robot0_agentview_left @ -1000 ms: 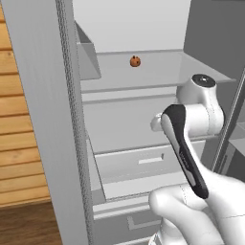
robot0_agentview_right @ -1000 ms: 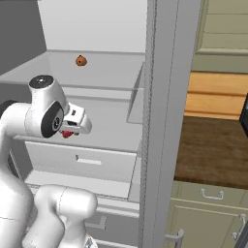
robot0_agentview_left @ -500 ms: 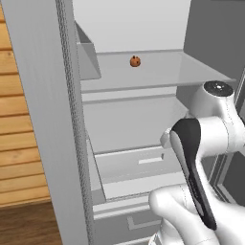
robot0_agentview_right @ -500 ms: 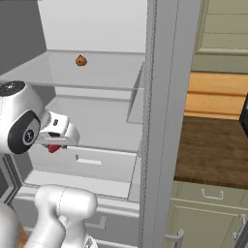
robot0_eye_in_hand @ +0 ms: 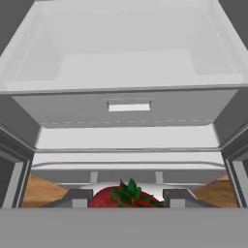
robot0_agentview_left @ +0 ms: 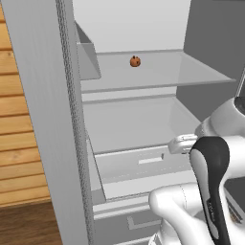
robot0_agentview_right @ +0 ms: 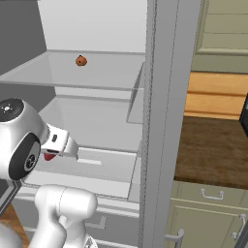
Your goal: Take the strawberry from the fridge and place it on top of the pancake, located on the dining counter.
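The strawberry, bright red with green leaves, sits between my gripper's two dark fingertips, which are shut on it. In the right base view the strawberry shows as a red spot under the hand, in front of the fridge's white drawer. In the left base view the hand hangs before the open fridge, level with the drawer. The pancake and the dining counter are out of view.
An orange-brown ball lies on the fridge's upper glass shelf. A grey door bin juts in at the left. A wood-topped counter with green cabinet doors stands to the right of the fridge.
The arm has drawn back out of the fridge and lower, carrying the strawberry; the hand has moved from the shelf space to in front of the drawer. The ball has not moved.
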Robot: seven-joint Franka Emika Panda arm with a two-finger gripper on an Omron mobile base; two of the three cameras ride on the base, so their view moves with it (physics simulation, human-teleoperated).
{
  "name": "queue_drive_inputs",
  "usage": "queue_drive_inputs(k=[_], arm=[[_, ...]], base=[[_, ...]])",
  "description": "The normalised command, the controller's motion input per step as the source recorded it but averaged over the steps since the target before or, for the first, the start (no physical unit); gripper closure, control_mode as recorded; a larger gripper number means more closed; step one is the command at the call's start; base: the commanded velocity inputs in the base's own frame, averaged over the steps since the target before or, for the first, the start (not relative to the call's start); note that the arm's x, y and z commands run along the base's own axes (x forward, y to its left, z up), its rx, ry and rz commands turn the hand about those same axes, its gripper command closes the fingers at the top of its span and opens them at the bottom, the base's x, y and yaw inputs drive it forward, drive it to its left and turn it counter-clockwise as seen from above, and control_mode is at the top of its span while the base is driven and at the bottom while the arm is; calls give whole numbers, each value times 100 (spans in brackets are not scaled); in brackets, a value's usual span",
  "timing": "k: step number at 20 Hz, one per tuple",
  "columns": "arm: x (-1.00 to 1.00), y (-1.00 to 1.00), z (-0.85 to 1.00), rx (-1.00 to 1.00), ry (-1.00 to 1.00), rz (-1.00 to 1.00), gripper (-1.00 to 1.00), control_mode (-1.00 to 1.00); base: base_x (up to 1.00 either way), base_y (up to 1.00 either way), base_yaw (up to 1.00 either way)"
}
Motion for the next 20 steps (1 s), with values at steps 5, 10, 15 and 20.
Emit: queue_drive_inputs(k=[5,10,15,20], arm=[[0,-7,0,-1,12,-6,100,-100],[-1,-4,0,0,10,0,100,-100],[0,0,0,0,0,0,100,-100],[-2,1,0,0,0,0,100,100]], base=[[0,0,0],[0,0,0],[0,0,0],[-5,1,1]])
